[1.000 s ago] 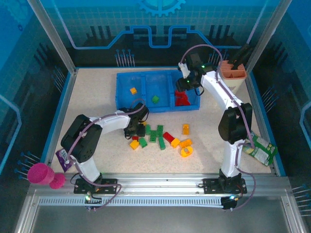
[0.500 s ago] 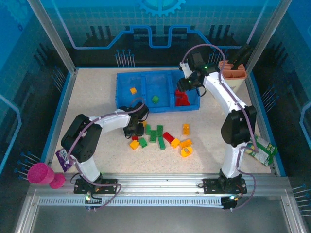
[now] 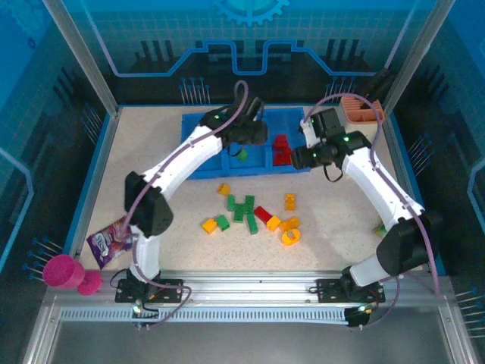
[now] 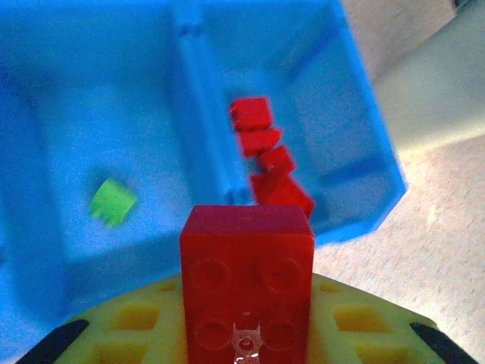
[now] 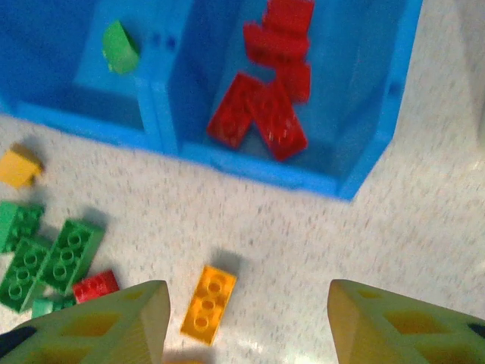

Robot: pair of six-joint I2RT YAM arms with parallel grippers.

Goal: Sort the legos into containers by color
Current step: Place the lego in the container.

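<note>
Plainly the left gripper (image 3: 244, 135) is clamped on a red brick (image 4: 246, 277), holding it above the blue tray (image 4: 364, 189) at the upper middle of the top view. In the left wrist view the brick sits at the bottom centre, just below the divider (image 4: 201, 144) that parts the middle compartment, where a lone green brick (image 4: 112, 202) lies, from the right one with its red pile (image 4: 265, 159).

That placement is the risk. If released from here, the brick could strike the divider and tip left into the green side, or bounce out over the near wall. The right gripper (image 5: 246, 318), jaws apart and holding nothing, hangs near the tray's right end above the table (image 5: 318, 227) and an orange brick (image 5: 208, 302), so the two arms look close enough to knock together if both move over the red compartment.

The held brick shows its round-marked face to the wrist camera. Its long axis seems to run from bottom to top of that frame, pointing towards the divider and the red pile beyond
</note>
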